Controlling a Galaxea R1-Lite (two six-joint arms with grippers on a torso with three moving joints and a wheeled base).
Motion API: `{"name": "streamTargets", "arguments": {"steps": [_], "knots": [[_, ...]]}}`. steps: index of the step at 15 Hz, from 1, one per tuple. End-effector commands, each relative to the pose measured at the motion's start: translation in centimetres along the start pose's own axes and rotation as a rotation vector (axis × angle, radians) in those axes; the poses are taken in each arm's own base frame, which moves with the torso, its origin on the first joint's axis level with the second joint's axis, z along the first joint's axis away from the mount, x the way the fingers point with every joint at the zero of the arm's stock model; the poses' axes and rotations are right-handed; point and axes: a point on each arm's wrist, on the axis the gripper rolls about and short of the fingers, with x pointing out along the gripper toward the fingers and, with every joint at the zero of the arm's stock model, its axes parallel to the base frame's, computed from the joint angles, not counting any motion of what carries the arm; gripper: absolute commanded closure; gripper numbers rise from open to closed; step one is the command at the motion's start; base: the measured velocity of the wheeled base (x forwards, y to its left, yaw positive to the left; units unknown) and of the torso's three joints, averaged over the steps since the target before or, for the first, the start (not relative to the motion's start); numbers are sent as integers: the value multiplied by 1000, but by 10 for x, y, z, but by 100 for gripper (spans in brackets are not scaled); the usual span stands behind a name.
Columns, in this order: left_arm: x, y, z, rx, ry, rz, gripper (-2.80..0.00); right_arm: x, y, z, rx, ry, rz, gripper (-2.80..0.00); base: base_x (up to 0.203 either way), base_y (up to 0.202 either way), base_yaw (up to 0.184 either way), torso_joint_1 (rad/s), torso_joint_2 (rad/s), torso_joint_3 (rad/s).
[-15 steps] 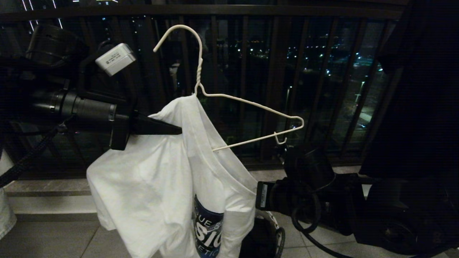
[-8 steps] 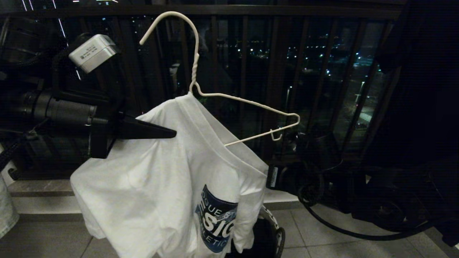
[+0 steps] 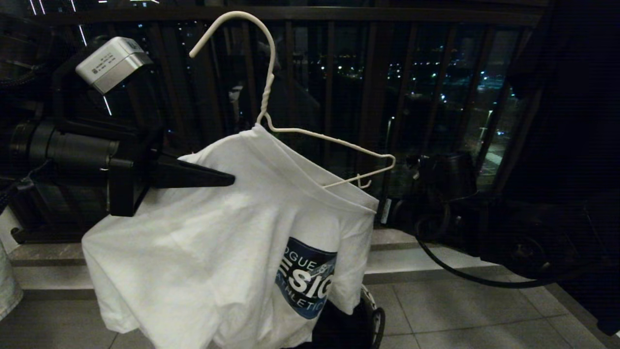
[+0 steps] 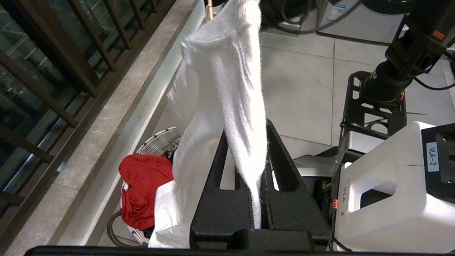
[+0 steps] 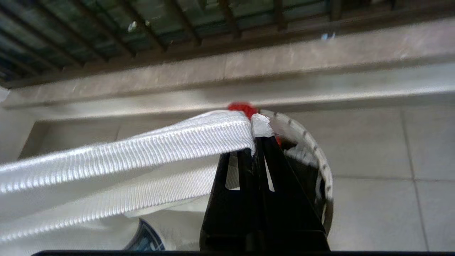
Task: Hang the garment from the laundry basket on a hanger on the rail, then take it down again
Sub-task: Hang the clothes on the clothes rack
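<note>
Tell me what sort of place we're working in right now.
Likely an apartment balcony at night: dark railing bars with city lights beyond, a tiled floor, and a laundry basket by the stone kerb.

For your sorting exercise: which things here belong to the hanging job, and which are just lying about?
Job: garment; hanger; laundry basket; left hand and right hand, both gripping the garment.
Lying about: red cloth; balcony railing.
</note>
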Motion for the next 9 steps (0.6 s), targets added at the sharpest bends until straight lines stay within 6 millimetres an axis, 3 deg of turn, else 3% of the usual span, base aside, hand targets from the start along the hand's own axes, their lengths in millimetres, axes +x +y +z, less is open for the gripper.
{"name": "streamTargets", "arguments": {"steps": [1,9], "knots": [[0,0,0,2,-2,-6,0,4,-5,13,6,-39,-14,0,0,0,0,0,0,0],[3,2,-5,-16,10,-10,0,10,-14,37,-23,-111,-38,0,0,0,0,0,0,0]]}}
